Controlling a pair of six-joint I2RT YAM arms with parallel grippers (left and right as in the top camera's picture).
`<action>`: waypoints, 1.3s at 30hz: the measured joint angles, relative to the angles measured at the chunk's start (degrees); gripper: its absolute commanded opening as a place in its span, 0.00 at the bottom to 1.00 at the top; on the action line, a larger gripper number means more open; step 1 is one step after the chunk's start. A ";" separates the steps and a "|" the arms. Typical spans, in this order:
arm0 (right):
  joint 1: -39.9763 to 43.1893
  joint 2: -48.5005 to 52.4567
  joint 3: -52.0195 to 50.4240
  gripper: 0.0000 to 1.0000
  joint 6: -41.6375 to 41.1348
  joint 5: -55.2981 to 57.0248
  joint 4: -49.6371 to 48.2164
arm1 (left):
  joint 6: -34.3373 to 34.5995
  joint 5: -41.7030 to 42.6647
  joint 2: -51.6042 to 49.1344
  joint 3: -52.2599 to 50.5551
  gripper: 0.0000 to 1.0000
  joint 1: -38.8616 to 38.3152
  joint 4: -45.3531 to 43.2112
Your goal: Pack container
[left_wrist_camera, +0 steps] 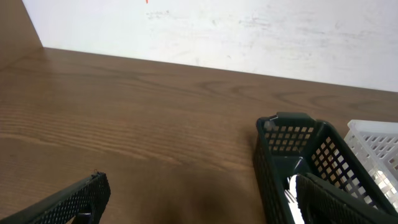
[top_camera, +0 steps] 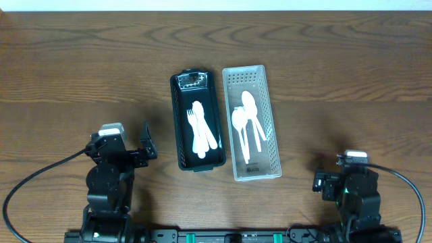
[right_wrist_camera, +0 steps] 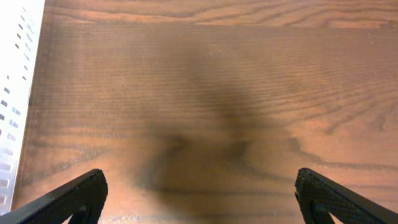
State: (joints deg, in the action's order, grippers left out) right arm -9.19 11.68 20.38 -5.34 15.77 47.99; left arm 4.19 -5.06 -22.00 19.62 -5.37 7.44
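Cutlery sorted across two baskets at centre of table, overhead view. On left, black basket holding white forks, possibly a knife among them. Just beside it on right, white basket holding white spoons.

Left wrist view: left gripper spread wide, clamping nothing, above bare wood. End wall of black basket ahead on right.

Right wrist view: right gripper likewise spread wide, empty. Edge of white basket at left border.

Surface is seen top-down from overhead. Right wrist view is aimed low, close, past the jaws, left one out across the table; black basket is shared with left wrist view.
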 measured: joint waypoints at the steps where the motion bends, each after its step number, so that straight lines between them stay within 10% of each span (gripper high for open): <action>1: 0.00 -0.94 0.00 0.99 0.02 0.22 -0.50 | 0.00 0.00 0.00 0.00 0.98 0.00 -0.02; 13: 1.60 -10.49 -8.70 0.99 12.37 -6.91 -40.41 | 0.00 0.00 0.00 0.00 0.98 0.00 0.00; 39: 1.90 -10.97 -16.70 0.99 15.19 -11.30 -36.50 | 0.00 0.00 0.00 0.00 0.98 0.00 0.00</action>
State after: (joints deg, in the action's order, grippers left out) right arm -7.29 0.71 3.68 9.85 4.47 11.49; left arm 4.19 -5.06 -22.00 19.62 -5.37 7.44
